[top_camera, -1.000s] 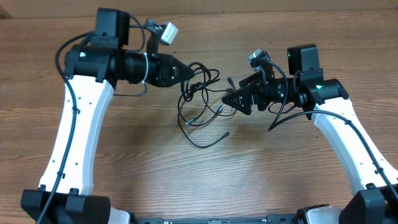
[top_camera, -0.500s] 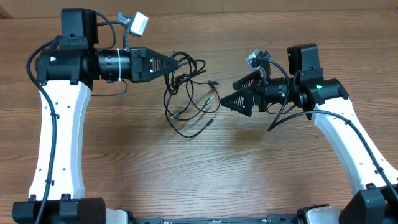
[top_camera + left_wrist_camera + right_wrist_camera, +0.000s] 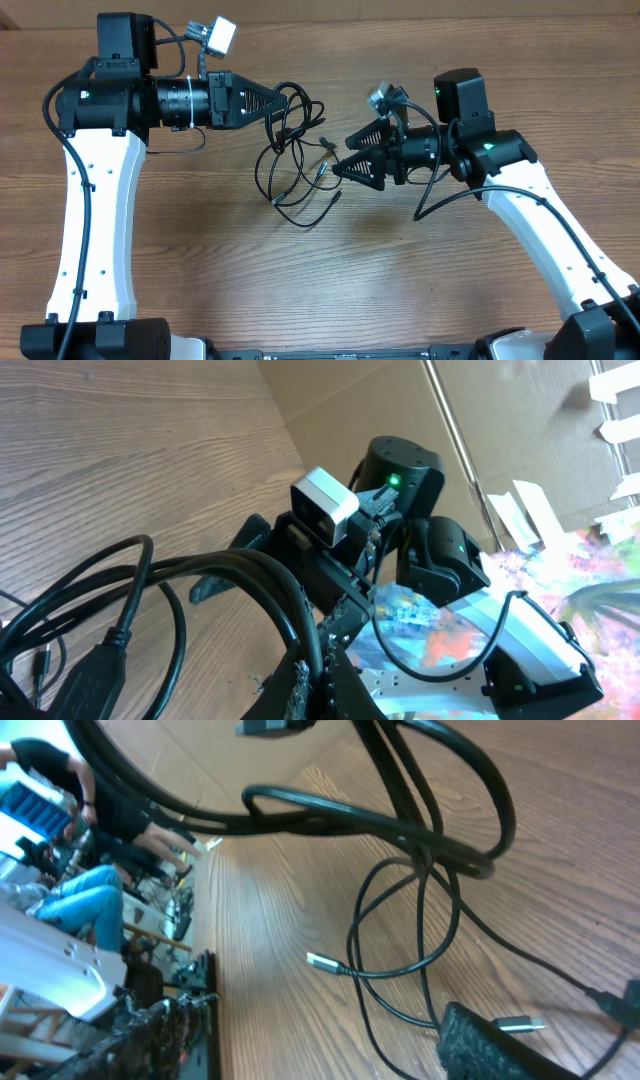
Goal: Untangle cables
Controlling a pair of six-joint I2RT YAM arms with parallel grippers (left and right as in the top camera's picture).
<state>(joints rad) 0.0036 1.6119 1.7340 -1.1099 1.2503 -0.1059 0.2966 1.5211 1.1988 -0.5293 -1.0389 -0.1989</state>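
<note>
The cables hang in the air (image 3: 290, 170) as a loose snarl between the two arms. The left hand (image 3: 272, 103) is clamped on their upper loops. The right hand (image 3: 340, 155) stands wide, just beside the free ends. If it closes on several strands at once, pulling apart would likely tighten the knot. How many strands the left hand pinches is hard to judge from its crowded wrist view. A small plug (image 3: 322, 961) could snag inside a loop.
</note>
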